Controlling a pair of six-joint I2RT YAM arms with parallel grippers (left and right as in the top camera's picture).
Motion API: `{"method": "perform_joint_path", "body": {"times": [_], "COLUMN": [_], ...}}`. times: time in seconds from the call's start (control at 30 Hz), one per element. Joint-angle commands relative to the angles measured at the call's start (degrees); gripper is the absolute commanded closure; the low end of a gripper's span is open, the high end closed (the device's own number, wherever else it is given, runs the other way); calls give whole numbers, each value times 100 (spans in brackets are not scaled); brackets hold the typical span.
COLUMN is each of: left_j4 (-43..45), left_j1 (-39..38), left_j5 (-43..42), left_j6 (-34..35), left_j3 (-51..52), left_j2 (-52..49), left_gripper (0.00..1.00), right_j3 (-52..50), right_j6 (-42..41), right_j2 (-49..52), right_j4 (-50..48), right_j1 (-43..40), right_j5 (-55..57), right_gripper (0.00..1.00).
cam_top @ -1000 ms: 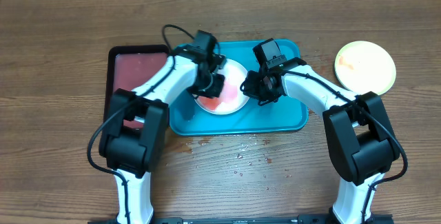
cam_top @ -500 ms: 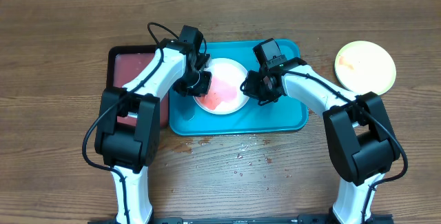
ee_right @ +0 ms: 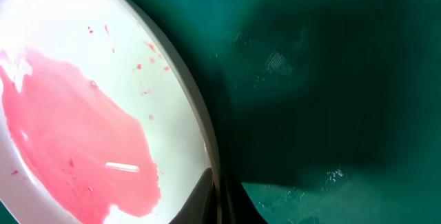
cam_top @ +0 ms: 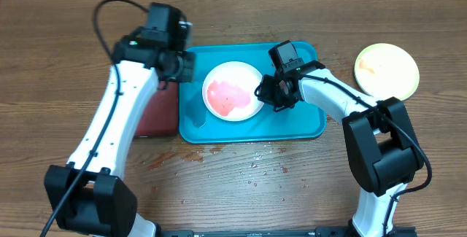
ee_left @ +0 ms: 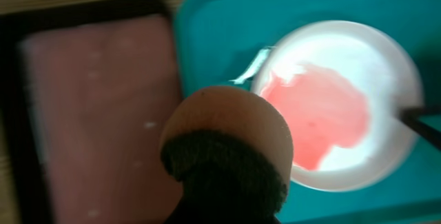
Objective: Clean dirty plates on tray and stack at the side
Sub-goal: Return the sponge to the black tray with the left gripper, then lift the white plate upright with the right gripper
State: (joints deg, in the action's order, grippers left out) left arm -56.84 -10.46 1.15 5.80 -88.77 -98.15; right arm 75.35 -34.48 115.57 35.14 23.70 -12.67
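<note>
A white plate (cam_top: 232, 91) with a red sauce smear lies on the turquoise tray (cam_top: 306, 120). My right gripper (cam_top: 264, 92) is shut on the plate's right rim; the right wrist view shows its fingers (ee_right: 219, 200) pinching the rim of the plate (ee_right: 83, 114) above the tray floor (ee_right: 331, 79). My left gripper (cam_top: 175, 62) hovers at the tray's left edge, over the black tray, shut on a round tan-and-dark sponge (ee_left: 227, 141). The left wrist view shows the white plate (ee_left: 331, 107) to the sponge's right. A lime green plate (cam_top: 387, 69) lies on the table at the right. The light blue plate is out of view.
A black tray (cam_top: 157, 113) of reddish liquid sits left of the turquoise tray, partly under my left arm; it also shows in the left wrist view (ee_left: 89, 14). Drops and red smears (cam_top: 255, 164) lie on the wooden table in front of the tray.
My left arm has lifted off the white plate and swung left with the sponge, to above the black tray. The right gripper and the plate have not moved.
</note>
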Motion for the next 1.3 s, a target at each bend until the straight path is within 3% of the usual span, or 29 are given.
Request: {"method": "perform_joint_path", "body": {"times": [0.0,0.4,0.43,0.5,0.6,0.73,0.93,1.27], "left_j4": [33,1032,1054,1091,1126,933,313,-76], "left_j1": [417,1464,1462,1432,1379,1362,1335,1231], "left_j5": [688,367,365,328,275,149,-136,-1019], "left_j6": [210,334,341,341,343,345,345,297], "left_j3": [173,1364,1373,1373,1368,1165,540,140], "left_j2": [-155,-763,-846,-957,-994,-931,-494,1224], "left_gripper": [96,96,90,61,24,0,0,1], "right_j3": [11,13,13,15,15,85,595,1952], "right_j6": [42,190,190,190,192,345,697,1097], "right_j2": [-15,-15,-15,-15,-33,-219,-713,-1172], "right_j4": [74,122,125,140,170,236,739,2363], "right_j1": [35,35,35,33,33,24,2,28], "right_j5": [-116,-118,-118,-118,-118,-114,334,2444], "right_gripper": [96,96,96,96,96,96,96,96]}}
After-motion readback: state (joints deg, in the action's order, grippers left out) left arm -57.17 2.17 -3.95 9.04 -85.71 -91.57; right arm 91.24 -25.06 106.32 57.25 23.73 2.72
